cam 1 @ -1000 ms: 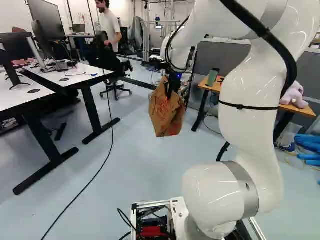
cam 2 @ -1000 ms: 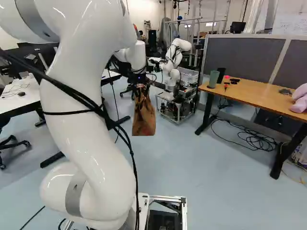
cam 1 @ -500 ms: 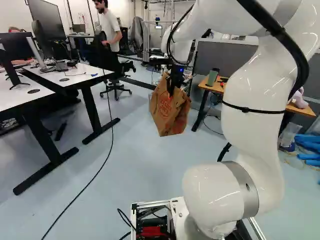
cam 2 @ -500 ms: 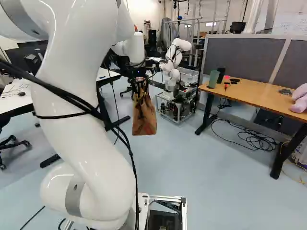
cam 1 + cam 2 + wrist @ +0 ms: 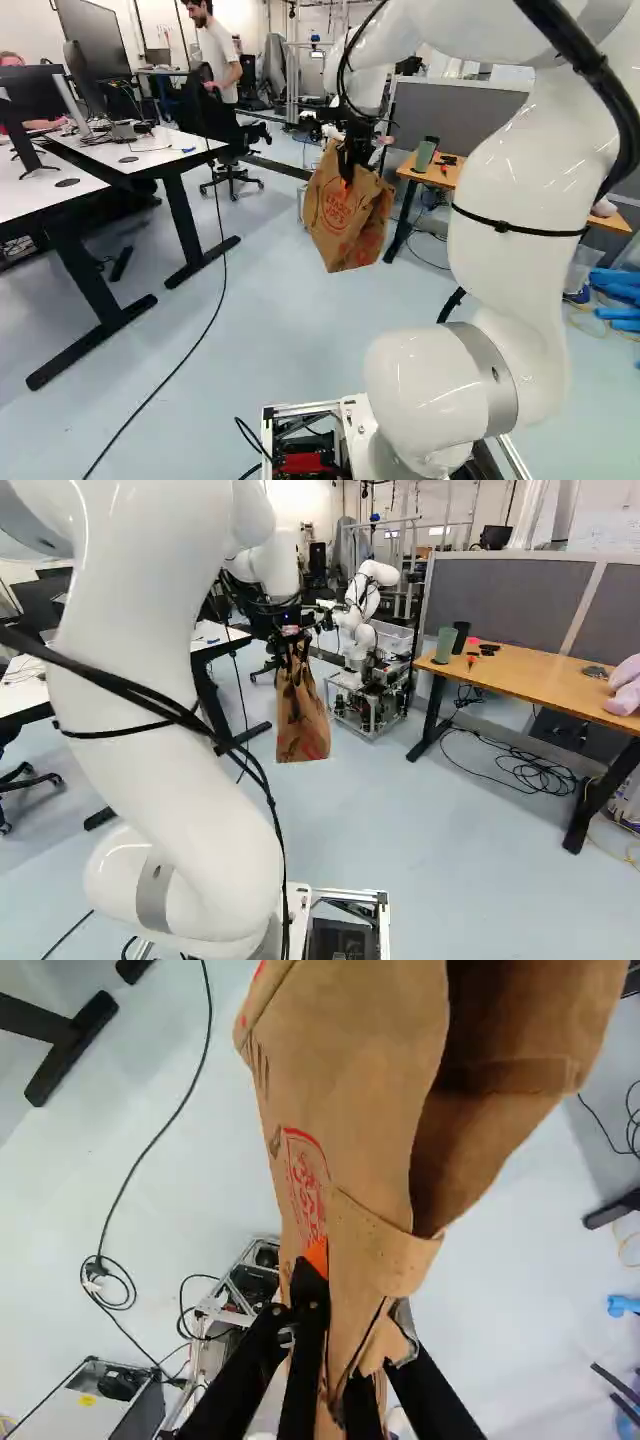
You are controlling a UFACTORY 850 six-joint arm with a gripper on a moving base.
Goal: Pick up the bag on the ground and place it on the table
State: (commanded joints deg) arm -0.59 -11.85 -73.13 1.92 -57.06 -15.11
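Brown paper bag [image 5: 345, 225], one: being held above the floor [image 5: 270, 340], hanging below the black gripper [image 5: 349, 178] and extending ahead from between its fingers. Its crumpled rim is being pinched from both sides, the fingers being held slightly apart by folded paper. Wooden table [image 5: 530, 680], one: being shown well apart from the bag, at the right of the right base view, a green cup [image 5: 446, 645] being supported on it.

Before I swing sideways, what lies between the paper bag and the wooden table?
In the right base view, another robot stands between the paper bag and the wooden table, farther back, with floor in front.
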